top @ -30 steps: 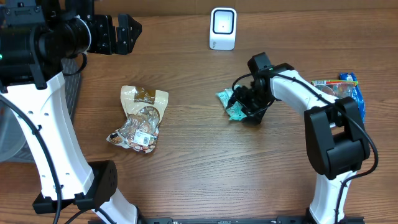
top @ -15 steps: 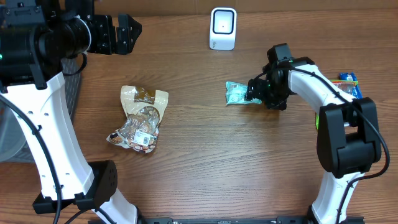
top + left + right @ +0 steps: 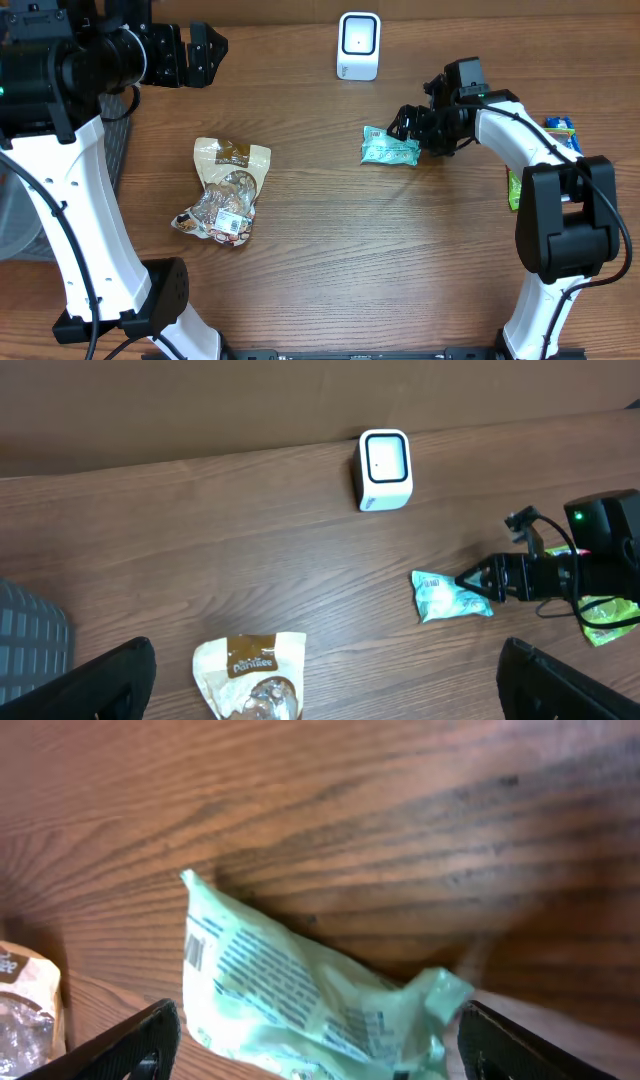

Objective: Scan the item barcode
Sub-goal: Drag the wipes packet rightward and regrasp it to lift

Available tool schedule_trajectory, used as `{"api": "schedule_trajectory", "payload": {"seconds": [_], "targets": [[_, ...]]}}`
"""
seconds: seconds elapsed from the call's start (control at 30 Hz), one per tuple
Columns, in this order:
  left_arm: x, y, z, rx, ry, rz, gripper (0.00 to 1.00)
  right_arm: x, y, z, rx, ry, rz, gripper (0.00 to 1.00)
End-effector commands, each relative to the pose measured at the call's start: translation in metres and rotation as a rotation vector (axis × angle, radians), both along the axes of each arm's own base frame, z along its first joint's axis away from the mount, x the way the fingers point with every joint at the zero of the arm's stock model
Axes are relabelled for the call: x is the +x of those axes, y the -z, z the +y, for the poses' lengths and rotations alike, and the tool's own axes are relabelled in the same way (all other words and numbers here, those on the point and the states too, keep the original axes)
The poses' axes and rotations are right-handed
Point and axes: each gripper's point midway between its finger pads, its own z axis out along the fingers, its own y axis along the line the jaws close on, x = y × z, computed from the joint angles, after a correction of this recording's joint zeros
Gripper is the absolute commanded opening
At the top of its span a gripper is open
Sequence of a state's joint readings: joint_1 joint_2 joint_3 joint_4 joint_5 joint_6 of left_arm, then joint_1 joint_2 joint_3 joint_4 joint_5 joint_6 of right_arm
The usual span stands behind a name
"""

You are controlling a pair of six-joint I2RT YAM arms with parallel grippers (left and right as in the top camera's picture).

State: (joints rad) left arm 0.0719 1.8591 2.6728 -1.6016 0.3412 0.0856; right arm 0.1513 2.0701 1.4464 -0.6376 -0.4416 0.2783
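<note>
at five o'clock from the scanner [image 3: 358, 45], the green packet [image 3: 390, 148] lies on the bench [image 3: 330, 260], apparently unscanned. right fingers [image 3: 140, 1045] gape open at its three o'clock end, left fingers [image 3: 90, 685] open at ten o'clock. grasping and presenting remain.

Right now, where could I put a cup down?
Bare wood lies in front, between the tan snack bag and the right arm's base. It is crowded around the green packet, right end effector and scanner.

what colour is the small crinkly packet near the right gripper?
Small plastic packet: mint green, dark print. Best in right wrist view.
</note>
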Motion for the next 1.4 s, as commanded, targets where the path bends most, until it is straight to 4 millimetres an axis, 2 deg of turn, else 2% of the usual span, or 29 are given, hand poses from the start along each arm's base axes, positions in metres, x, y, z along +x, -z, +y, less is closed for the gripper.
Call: {"api": "schedule_trajectory", "payload": {"seconds": [0.0, 0.17, 0.3, 0.47, 0.67, 0.87, 0.93, 1.07, 1.1, 1.23, 1.37], "targets": [[0.001, 0.0, -0.003, 0.003, 0.026, -0.007, 1.0, 0.008, 0.002, 0.006, 0.013, -0.023, -0.035, 0.86], [0.001, 0.0, -0.003, 0.003, 0.026, -0.007, 1.0, 0.002, 0.02, 0.004, 0.018, 0.018, 0.004, 0.79], [0.001, 0.0, -0.003, 0.003, 0.026, -0.007, 0.99, -0.005, 0.026, 0.003, 0.014, 0.017, 0.025, 0.71], [0.001, 0.0, -0.003, 0.003, 0.026, -0.007, 0.99, -0.012, 0.036, 0.002, 0.004, -0.005, 0.02, 0.72], [0.001, 0.0, -0.003, 0.003, 0.026, -0.008, 1.0, -0.016, 0.039, 0.002, -0.013, -0.062, 0.002, 0.72], [0.001, 0.0, -0.003, 0.003, 0.026, -0.007, 1.0, -0.031, 0.052, 0.004, -0.025, -0.13, 0.001, 0.7], [0.001, 0.0, -0.003, 0.003, 0.026, -0.007, 1.0, -0.038, 0.061, 0.003, -0.036, -0.129, 0.012, 0.58], [0.001, 0.0, -0.003, 0.003, 0.026, -0.007, 1.0, -0.049, 0.071, 0.0, -0.041, -0.129, 0.035, 0.11], [0.001, 0.0, -0.003, 0.003, 0.026, -0.007, 0.99, -0.05, 0.071, 0.0, -0.041, -0.128, 0.039, 0.08], [0.001, 0.0, -0.003, 0.003, 0.026, -0.007, 0.99, -0.046, 0.054, 0.003, -0.011, -0.132, 0.037, 0.04], [0.001, 0.0, -0.003, 0.003, 0.026, -0.007, 1.0, -0.025, -0.014, 0.015, 0.121, -0.156, -0.037, 0.04]]}}
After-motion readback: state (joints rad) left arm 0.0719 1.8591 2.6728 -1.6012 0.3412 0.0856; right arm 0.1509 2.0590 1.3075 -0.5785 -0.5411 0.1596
